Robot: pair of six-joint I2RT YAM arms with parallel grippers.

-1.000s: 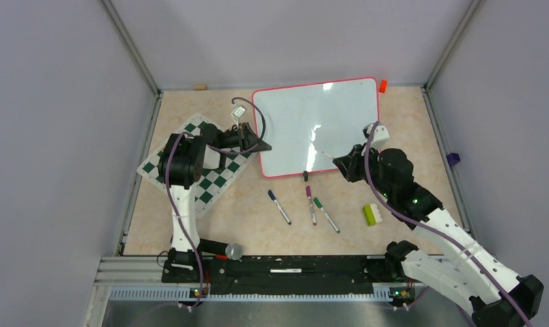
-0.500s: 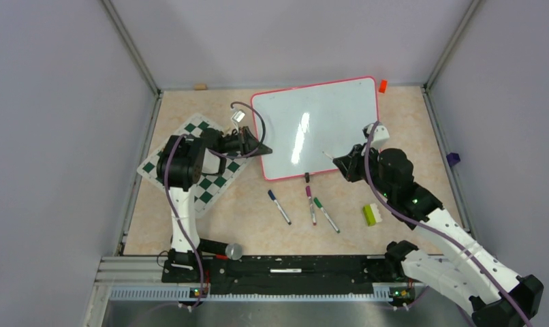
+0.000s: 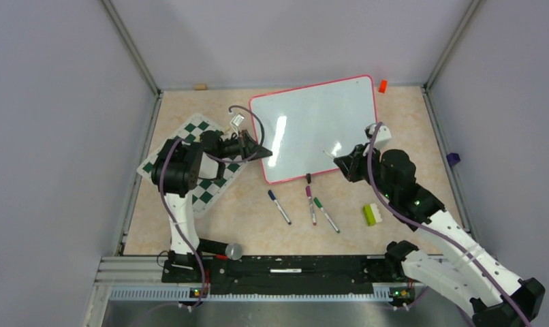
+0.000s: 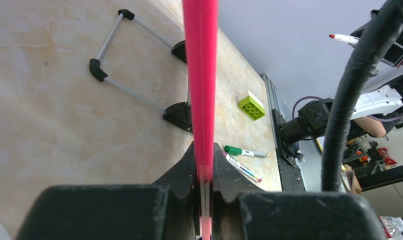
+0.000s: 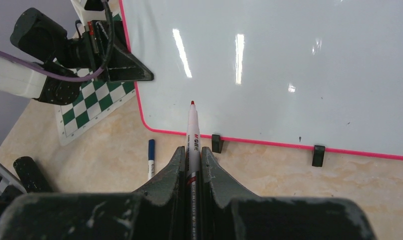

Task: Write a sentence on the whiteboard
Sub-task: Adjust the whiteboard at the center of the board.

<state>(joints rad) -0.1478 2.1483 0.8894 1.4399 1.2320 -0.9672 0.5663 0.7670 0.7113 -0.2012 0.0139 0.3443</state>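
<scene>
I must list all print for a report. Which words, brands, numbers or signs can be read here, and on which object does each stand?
"M&G", probably: small print on the white red-tipped plastic marker in the right claw.
Glossy white rectangular whiteboard with pink frame: no writing.
Slim blue-capped marker, purple-capped marker, green-capped marker: print too small to read.

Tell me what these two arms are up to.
The left claw is shut on the pink left edge of the whiteboard, gripping it. The right claw is shut on a red-tipped marker and aims it at the board's lower part; whether the tip touches is unclear. No writing shows on the board yet. Three spare markers lie on the table in front of it.
</scene>
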